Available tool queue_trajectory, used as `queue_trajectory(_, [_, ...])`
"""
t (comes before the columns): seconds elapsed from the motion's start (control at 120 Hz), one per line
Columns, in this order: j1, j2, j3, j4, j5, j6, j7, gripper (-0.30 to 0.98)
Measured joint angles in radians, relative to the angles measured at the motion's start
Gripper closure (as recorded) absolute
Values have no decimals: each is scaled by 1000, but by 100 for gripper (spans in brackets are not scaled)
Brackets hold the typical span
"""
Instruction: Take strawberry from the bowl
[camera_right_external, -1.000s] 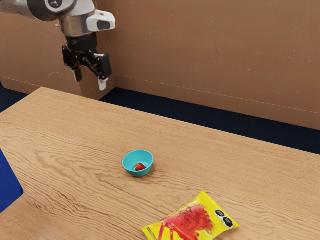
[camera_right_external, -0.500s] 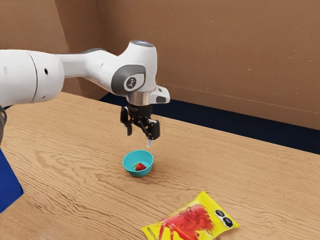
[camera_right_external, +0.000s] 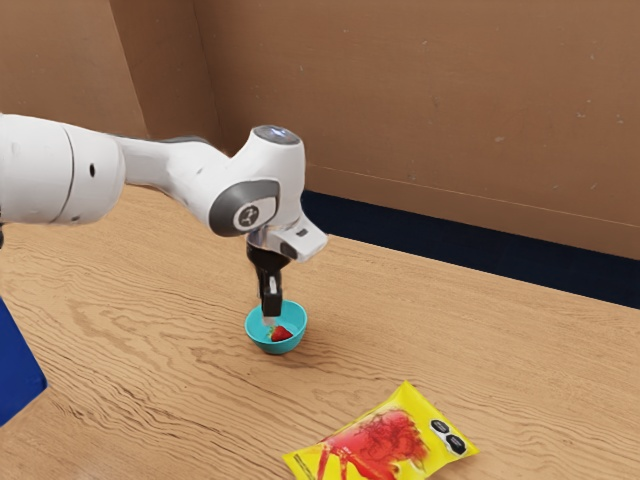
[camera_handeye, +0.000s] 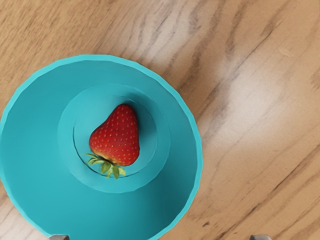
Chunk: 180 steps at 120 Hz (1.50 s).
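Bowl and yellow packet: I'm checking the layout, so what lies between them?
Bare wooden tabletop lies between the turquoise bowl and the yellow packet, as the exterior view shows.

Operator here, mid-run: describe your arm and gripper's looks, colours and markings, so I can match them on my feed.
My arm is glossy white with rounded, tubular segments. Near the wrist a dark grey band surrounds a white patch bearing a round dark emblem; a dark disc caps the top. My gripper is black and narrow, with pale tips.
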Motion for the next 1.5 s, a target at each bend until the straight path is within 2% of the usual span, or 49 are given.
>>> queue_trajectory(0.158, [25,34,-1,0,-43,67,168,34])
queue_trajectory(0.217, [76,56,-39,0,-55,91,219,36])
queue_trajectory(0.342, [122,95,-81,1,-69,135,314,38])
queue_trajectory(0.608, [171,126,-91,1,-80,182,463,39])
queue_trajectory(1.392, [180,204,-115,40,-82,216,657,41])
queue_trajectory(1.5, [180,205,-116,40,-82,216,669,46])
